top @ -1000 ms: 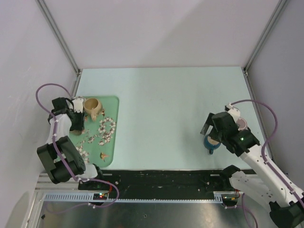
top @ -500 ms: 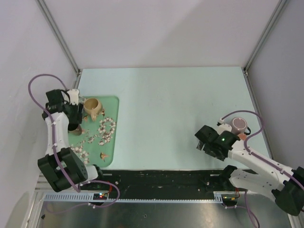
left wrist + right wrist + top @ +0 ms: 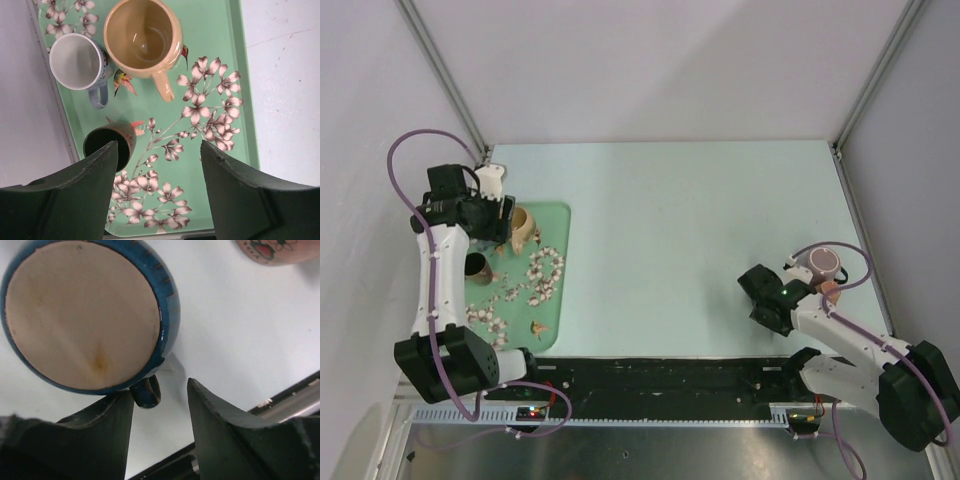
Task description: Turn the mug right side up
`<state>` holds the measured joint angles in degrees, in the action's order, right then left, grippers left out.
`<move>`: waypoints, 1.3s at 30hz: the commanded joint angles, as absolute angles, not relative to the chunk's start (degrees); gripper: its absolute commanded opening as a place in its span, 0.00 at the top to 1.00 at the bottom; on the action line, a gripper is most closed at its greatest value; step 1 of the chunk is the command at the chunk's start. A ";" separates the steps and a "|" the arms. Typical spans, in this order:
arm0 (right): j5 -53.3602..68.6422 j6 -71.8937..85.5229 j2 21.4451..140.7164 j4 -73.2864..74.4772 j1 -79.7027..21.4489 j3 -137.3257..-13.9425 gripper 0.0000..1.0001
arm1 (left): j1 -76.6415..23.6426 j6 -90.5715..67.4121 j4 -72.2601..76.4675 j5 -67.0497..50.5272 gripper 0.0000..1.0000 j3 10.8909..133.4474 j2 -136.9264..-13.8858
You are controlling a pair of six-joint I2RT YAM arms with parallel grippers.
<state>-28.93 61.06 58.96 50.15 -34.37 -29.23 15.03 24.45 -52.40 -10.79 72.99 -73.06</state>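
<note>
Now the left end effector [image 3: 159, 150], jaws apart and empty, has risen off the mug [image 3: 142, 37], which stands mouth-up on the tray [image 3: 220, 30], so the task looks done; right end effector [image 3: 161, 390] half open, closing at the blue mug.

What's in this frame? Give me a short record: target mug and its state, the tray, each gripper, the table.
target: dark mug, upright, opening up, on the tray
tray also holds: grey-blue mug and tan mug, both opening up
left gripper: open, above the tray, holding nothing
right gripper: half open, closing at the blue mug's handle
table: blue mug and pink mug, off the tray
</note>
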 commanded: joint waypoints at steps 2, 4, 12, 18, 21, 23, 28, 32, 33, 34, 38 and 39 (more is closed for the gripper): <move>-26.83 52.58 58.77 38.87 -29.88 -28.90 0.57 | 14.24 23.25 -55.63 -12.36 0.28 76.53 -70.43; -26.53 51.05 59.47 37.91 -29.42 -28.91 0.71 | 13.47 23.46 -56.93 -12.54 0.28 77.27 -70.21; -24.86 45.12 59.05 35.35 -30.29 -30.01 1.00 | 8.43 21.60 -60.92 -17.01 0.28 81.50 -69.82; -22.93 37.69 53.86 28.23 -39.67 -35.12 1.00 | 3.74 16.11 -62.45 -27.20 0.24 86.01 -70.10; -21.04 35.77 51.72 20.55 -44.36 -38.62 1.00 | 0.38 12.03 -62.43 -33.34 0.21 88.80 -70.55; -19.26 35.64 51.01 14.01 -46.60 -41.19 1.00 | -2.17 9.51 -62.48 -36.83 0.20 91.11 -70.68; -7.42 38.99 54.29 -9.66 -48.30 -45.83 1.00 | -7.02 3.37 -62.11 -48.34 0.05 97.72 -72.18; -0.46 45.27 59.21 -24.70 -48.75 -49.56 1.00 | -8.11 -5.30 -59.78 -55.84 0.01 101.86 -74.77; 0.65 46.50 60.15 -26.45 -48.94 -51.15 1.00 | -8.23 -6.74 -58.98 -56.71 0.01 102.57 -75.27; 1.38 47.33 61.45 -28.08 -49.21 -52.47 1.00 | -8.38 -8.29 -57.75 -57.14 0.01 103.01 -75.51; 5.14 48.79 67.22 -31.94 -50.53 -58.51 1.00 | -9.54 -13.30 -53.21 -60.54 0.04 103.94 -76.19; 6.09 48.96 68.55 -31.97 -50.75 -60.41 1.00 | -9.74 -14.43 -52.09 -61.47 0.06 103.96 -76.28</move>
<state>0.14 46.15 65.21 -18.15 -49.60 -52.53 -8.56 -6.22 -57.56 -54.33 101.62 -75.81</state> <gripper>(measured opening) 0.167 0.965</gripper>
